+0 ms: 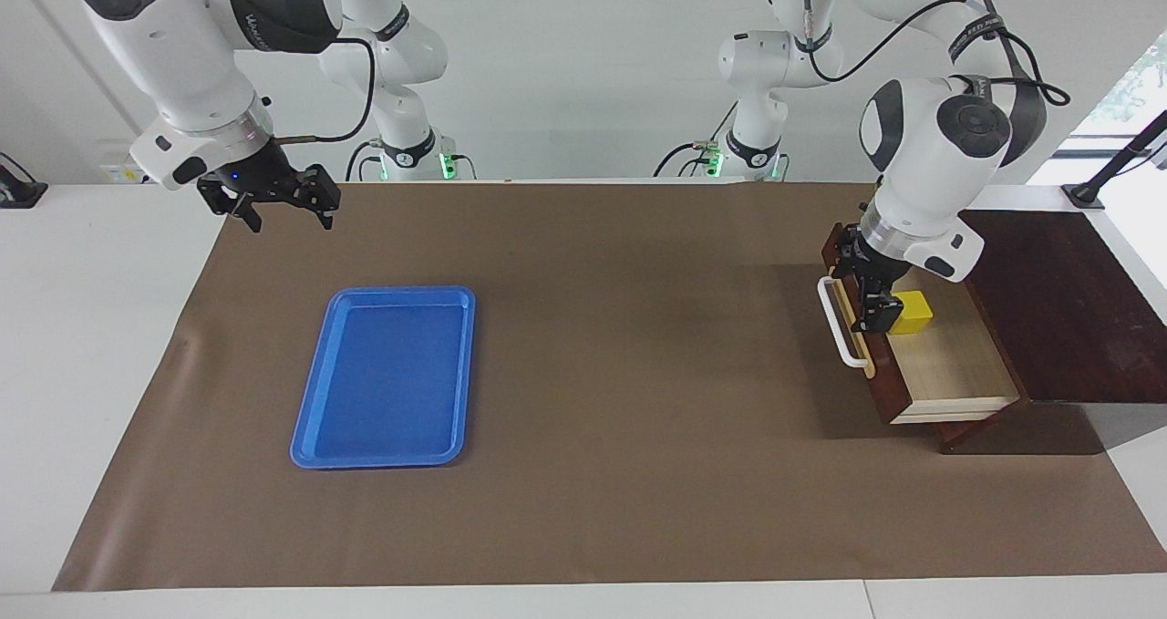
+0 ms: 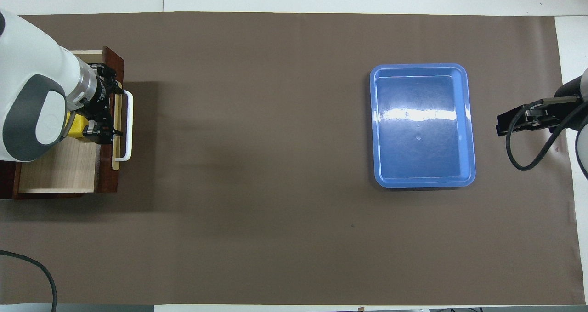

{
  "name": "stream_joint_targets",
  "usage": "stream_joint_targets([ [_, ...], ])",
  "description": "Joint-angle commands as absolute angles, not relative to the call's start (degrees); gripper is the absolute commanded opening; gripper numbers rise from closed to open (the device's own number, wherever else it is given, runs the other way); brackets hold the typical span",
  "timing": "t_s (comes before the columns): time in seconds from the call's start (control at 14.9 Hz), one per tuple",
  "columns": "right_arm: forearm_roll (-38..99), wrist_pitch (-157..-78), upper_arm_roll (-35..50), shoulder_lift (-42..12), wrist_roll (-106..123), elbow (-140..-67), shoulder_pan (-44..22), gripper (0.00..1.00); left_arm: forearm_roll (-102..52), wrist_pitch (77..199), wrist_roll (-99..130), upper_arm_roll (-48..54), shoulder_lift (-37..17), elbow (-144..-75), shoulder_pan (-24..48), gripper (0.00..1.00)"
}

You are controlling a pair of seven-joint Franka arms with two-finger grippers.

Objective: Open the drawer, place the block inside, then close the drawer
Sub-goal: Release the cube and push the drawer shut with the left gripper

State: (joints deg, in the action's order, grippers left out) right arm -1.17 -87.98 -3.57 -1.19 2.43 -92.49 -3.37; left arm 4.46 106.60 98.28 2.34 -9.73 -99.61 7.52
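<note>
A brown mat [image 1: 593,473] covers the white table. The right gripper [image 1: 283,209] waits, raised over the mat's edge at the right arm's end, fingers spread and empty. Near it lies the blue tray [image 1: 383,377], bare. At the left arm's end the drawer [image 1: 948,364] stands pulled open, handle [image 1: 834,323] facing the tray. The left gripper [image 1: 875,314] hangs over the front panel, its fingers seemingly parted, next to the block [image 1: 912,312], probably already set on the drawer floor
</note>
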Motion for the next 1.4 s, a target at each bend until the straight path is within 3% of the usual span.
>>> stream_joint_targets([
  [0.0,-1.9,-87.5,-3.3,-0.5,3.2,-93.1,-3.0,1.0,6.6,110.4,99.2,1.6,-8.4,-104.4,8.0,1.0],
  [1.34,-1.9,-87.5,-3.3,-0.4,3.2,-93.1,-3.0,1.0,9.6,115.7,83.2,1.6,-8.9,-104.2,-7.9,1.0],
])
